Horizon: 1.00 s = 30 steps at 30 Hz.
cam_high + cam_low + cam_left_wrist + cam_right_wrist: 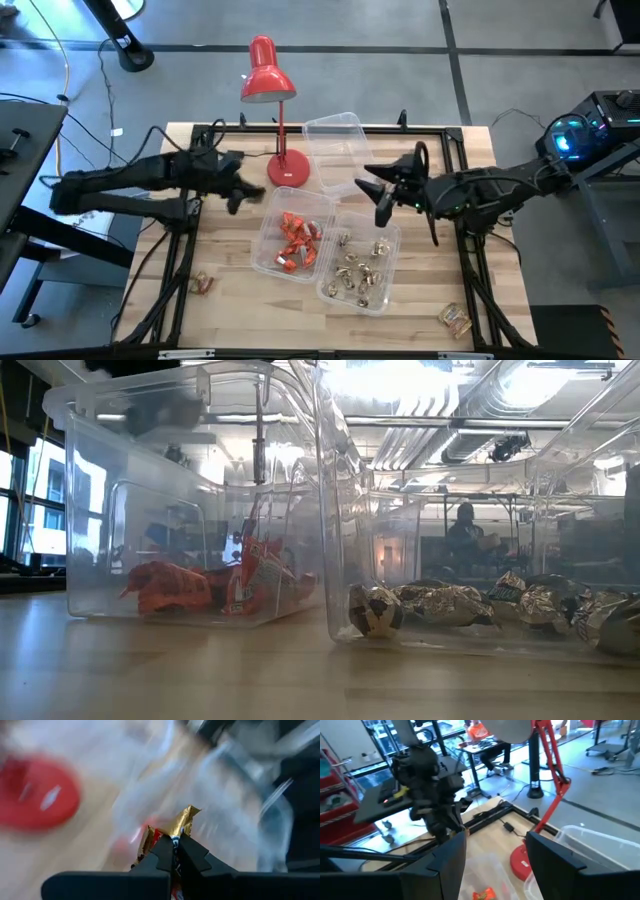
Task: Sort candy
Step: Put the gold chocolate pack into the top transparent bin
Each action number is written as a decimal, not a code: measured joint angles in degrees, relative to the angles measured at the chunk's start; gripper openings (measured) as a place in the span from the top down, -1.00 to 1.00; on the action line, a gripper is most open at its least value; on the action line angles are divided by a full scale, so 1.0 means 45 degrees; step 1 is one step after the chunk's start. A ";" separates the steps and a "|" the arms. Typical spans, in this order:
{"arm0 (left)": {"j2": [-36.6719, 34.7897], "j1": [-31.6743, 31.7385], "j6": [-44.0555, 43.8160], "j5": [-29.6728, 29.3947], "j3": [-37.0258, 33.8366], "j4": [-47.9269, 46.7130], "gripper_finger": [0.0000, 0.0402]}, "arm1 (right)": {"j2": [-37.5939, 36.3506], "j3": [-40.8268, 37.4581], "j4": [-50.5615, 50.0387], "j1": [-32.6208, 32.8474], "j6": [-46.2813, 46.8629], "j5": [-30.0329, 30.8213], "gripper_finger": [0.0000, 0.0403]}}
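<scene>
My left gripper [250, 195] hovers over the table beside the lamp base, left of the tubs, and is shut on a candy [181, 820] with a gold and red-orange wrapper. My right gripper [378, 198] hangs open and holds nothing, above the gap between the empty tub [335, 148] and the tub of gold-silver candy [358, 265]; its fingers stand half apart [495, 850]. Red-orange candies [297, 240] lie in the left tub [215, 588], and gold-silver ones lie in the right tub [450, 605]. Two stray candies rest on the table, one [203, 283] and another [455, 318]. My left gripper pinches the candy between its two fingers [165, 852]. The wrapper's gold twisted end [184, 816] sticks out past the fingertips, and a red-orange part [149, 837] shows beside one finger. The candy is lifted clear of the table.
The red desk lamp [268, 80] stands at the far middle; its base [290, 170] is close to my left gripper. Three clear tubs fill the centre. Bare wood lies near the front edge [300, 325]. A person sits in the room behind [466, 532].
</scene>
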 joint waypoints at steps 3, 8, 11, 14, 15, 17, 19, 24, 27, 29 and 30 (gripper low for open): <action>0.1014 -0.1015 0.0226 -0.1038 0.0015 0.3353 1.00 | -0.0048 0.0000 -0.0165 0.0104 -0.0031 0.0434 0.01; 0.3950 -0.1546 0.2196 -0.2329 0.0019 0.7922 1.00 | -0.0048 0.0000 -0.0192 0.0068 -0.0424 0.0521 0.01; 0.5789 -0.1363 0.3494 -0.3131 0.0004 1.0311 1.00 | -0.0048 0.0000 -0.0192 0.0018 -0.0422 0.0533 0.01; 0.7279 -0.1015 0.4563 -0.4210 0.0009 1.3019 1.00 | -0.0048 0.0000 -0.0173 0.0013 -0.0389 0.0533 0.01; 0.7726 -0.0853 0.4945 -0.4557 0.0015 1.3762 1.00 | -0.0048 0.0000 -0.0169 0.0016 -0.0310 0.0533 0.01; 0.8632 -0.0517 0.5388 -0.5133 0.0027 1.5107 1.00 | -0.0048 0.0000 -0.0158 0.0018 -0.0195 0.0528 0.01; 0.9342 -0.0195 0.5437 -0.5324 0.0388 1.5229 0.98 | -0.0048 0.0000 -0.0113 0.0013 -0.0174 0.0528 0.01; 1.0356 0.0149 0.6222 -0.4663 0.2004 1.3193 0.76 | -0.0048 0.0000 -0.0092 0.0018 -0.0074 0.0523 0.01; 1.0445 0.0124 0.6848 -0.4609 0.2890 1.1736 0.56 | -0.0048 0.0000 -0.0093 0.0020 -0.0067 0.0523 0.01; 1.0208 0.0093 0.6878 -0.4613 0.3442 1.0322 0.44 | -0.0048 -0.0005 -0.0095 0.0023 -0.0067 0.0514 0.01; 1.0020 0.0068 0.6831 -0.4609 0.3696 0.9355 0.38 | -0.0048 -0.0005 -0.0095 0.0023 -0.0067 0.0518 0.01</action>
